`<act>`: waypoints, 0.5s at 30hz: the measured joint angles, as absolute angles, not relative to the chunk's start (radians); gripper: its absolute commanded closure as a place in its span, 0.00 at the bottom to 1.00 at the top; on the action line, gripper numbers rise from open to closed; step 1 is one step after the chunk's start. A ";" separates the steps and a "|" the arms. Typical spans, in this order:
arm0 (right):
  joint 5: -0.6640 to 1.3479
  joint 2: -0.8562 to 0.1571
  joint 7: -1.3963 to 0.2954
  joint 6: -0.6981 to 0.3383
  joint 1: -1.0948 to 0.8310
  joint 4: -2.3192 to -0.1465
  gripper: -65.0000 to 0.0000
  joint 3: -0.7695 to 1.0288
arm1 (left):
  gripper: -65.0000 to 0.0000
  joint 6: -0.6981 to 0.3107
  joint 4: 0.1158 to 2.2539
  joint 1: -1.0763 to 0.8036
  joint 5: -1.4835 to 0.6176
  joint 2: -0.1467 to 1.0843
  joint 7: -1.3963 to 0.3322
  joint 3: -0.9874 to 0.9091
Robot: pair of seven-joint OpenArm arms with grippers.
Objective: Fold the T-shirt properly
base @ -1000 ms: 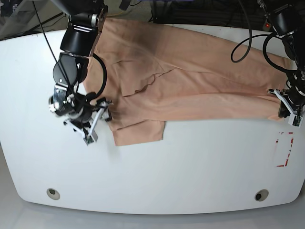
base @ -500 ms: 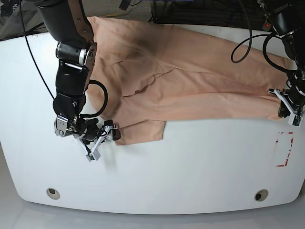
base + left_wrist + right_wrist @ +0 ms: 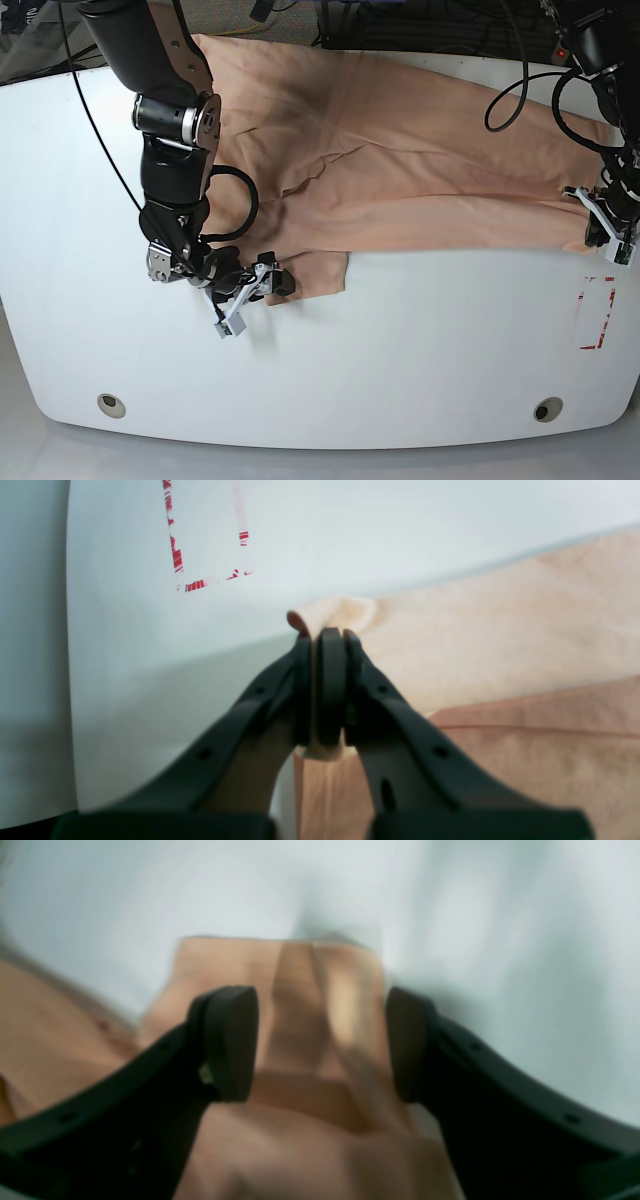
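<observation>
The peach T-shirt (image 3: 400,170) lies spread across the back half of the white table (image 3: 400,350), folded lengthwise; no smiley print shows. My left gripper (image 3: 606,238) is at the shirt's right end. In the left wrist view it (image 3: 327,636) is shut on a pinched fold of the shirt (image 3: 500,630). My right gripper (image 3: 258,288) is at the shirt's front left corner. In the right wrist view it (image 3: 320,1040) is open, and its fingers (image 3: 230,1040) straddle a raised flap of the shirt (image 3: 300,1150).
A red tape outline (image 3: 597,315) marks the table just in front of the left gripper; it also shows in the left wrist view (image 3: 172,555). Two round holes (image 3: 112,405) (image 3: 547,409) sit near the table's front edge. Cables hang at the back right.
My right gripper has moved right and toward the front edge, from beside the shirt's left edge to its front left corner. The left gripper has held still on the shirt.
</observation>
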State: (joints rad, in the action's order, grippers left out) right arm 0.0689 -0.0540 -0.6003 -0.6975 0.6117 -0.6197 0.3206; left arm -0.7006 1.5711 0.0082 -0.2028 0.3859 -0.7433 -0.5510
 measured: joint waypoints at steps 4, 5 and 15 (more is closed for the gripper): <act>0.011 -0.036 -0.550 -0.698 0.608 -0.620 0.50 0.321 | 1.00 -0.701 1.571 0.008 -0.202 0.385 -0.743 -0.551; -0.009 -0.031 -0.533 -0.677 0.609 -0.620 0.55 0.321 | 1.00 -0.701 1.571 0.009 -0.203 0.385 -0.743 -0.551; -0.165 0.007 -0.482 -0.614 0.634 -0.616 1.00 0.322 | 1.00 -0.701 1.571 0.008 -0.206 0.385 -0.743 -0.551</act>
State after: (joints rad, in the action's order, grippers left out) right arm -0.1650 0.0074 -0.4824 -0.6136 0.6338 -0.6155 0.3218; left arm -0.7006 1.5711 0.0082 -0.2062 0.3855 -0.7429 -0.5510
